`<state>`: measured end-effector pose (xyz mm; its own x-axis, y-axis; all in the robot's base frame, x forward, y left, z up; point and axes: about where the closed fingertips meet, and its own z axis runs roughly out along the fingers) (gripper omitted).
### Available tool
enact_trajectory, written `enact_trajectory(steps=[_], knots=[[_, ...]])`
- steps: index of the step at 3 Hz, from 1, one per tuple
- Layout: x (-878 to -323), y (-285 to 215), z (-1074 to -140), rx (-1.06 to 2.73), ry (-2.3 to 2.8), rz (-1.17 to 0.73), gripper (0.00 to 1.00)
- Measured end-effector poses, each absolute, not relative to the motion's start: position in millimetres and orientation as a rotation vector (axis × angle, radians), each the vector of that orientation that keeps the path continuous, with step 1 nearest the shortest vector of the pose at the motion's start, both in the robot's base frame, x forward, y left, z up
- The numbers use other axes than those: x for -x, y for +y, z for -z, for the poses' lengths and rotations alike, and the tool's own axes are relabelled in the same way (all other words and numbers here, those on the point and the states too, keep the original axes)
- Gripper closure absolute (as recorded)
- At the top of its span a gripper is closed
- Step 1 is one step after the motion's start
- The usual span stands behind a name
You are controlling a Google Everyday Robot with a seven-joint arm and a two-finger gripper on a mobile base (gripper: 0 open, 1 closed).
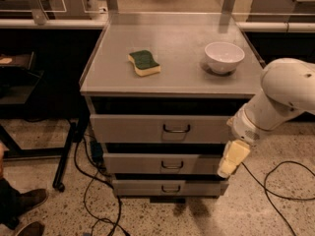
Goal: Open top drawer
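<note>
The top drawer is the uppermost and widest of three stacked grey metal fronts, with a small metal loop handle at its centre. Its front stands a little forward of the cabinet, with a dark gap above it. My gripper hangs down at the right side of the cabinet, level with the middle drawer front and to the right of the top handle. Its cream fingers point down and left. It holds nothing that I can see.
A green-and-yellow sponge and a white bowl sit on the cabinet top. Two lower drawer fronts sit below. Cables lie on the speckled floor. A shoe is at bottom left, and a dark table frame stands left.
</note>
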<state>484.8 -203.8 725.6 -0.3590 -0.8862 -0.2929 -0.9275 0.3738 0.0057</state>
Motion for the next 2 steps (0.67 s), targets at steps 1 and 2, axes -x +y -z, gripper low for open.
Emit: enact_trajectory(steps=[1,2], knots=[[-499,-202,-714,1.616,2.388,-0.245,0.0],[-540,-208,-715,1.615,2.361,-0.176,0.0]])
